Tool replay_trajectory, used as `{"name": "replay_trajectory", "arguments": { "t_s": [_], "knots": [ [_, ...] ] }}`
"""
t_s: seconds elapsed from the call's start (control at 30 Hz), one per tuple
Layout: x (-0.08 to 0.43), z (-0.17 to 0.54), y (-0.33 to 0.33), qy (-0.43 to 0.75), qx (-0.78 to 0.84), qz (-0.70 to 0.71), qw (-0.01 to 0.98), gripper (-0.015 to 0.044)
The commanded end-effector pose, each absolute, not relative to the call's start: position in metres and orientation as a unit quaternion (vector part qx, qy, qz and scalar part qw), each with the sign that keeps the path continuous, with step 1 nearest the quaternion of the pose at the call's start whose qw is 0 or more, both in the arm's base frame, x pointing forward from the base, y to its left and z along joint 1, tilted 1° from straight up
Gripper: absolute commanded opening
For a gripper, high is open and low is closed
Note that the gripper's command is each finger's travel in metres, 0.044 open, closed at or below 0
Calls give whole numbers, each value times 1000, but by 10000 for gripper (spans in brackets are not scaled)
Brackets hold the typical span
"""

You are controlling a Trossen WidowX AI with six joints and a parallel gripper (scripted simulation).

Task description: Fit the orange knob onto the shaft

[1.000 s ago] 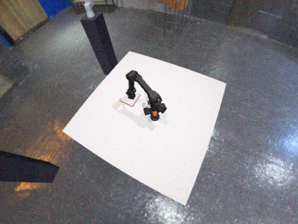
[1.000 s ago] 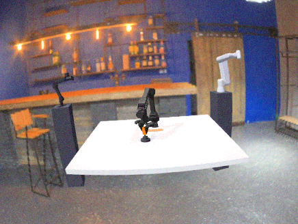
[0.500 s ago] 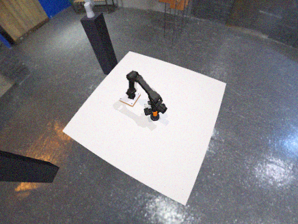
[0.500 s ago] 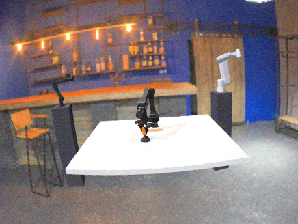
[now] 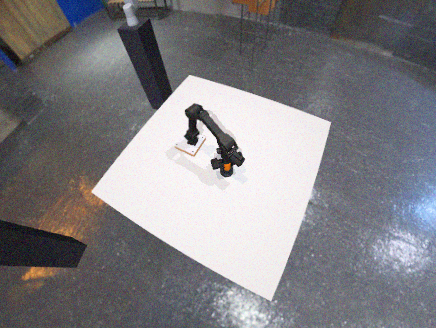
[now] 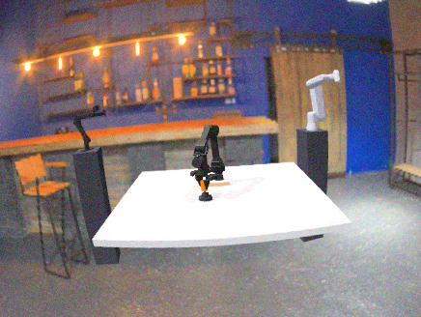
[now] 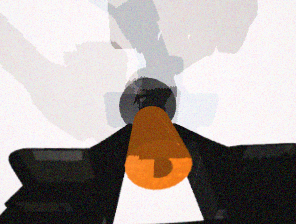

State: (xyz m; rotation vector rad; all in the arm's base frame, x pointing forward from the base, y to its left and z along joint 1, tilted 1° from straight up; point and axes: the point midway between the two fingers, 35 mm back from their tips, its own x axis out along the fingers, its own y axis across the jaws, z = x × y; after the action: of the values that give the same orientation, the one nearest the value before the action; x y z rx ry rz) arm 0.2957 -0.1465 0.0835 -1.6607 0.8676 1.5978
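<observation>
Orange, cylindrical knob (image 5: 227,167) (image 6: 203,186) (image 7: 159,145) sits clamped between your black gripper's (image 5: 227,162) (image 6: 203,183) (image 7: 158,165) part-open jaws, held over the dark round pedestal (image 5: 226,173) (image 6: 206,197) (image 7: 131,104), presumably for lining up its flat-sided hole.

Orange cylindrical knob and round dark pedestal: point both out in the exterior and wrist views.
Orange cylindrical knob (image 6: 203,186) (image 7: 156,131): exterior, wrist; its side.
Round dark pedestal (image 6: 206,197) (image 7: 128,106): exterior, its base; wrist, its disc left of centre.

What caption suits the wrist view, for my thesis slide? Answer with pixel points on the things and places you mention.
End effector (image 7: 152,127) gripping the orange knob (image 7: 156,132), dark pedestal (image 7: 131,107) beyond.
</observation>
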Motion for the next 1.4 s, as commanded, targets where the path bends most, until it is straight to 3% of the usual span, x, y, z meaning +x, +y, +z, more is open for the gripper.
{"name": "replay_trajectory", "arguments": {
  "t_s": [0.0, 0.3, 1.37],
  "knots": [
    [296, 87, -146, 329, -638, 611, 333, 0],
    [292, 87, -144, 264, -669, 642, 265, 0],
    [293, 82, -144, 263, -669, 643, 264, 0]
  ]
}}
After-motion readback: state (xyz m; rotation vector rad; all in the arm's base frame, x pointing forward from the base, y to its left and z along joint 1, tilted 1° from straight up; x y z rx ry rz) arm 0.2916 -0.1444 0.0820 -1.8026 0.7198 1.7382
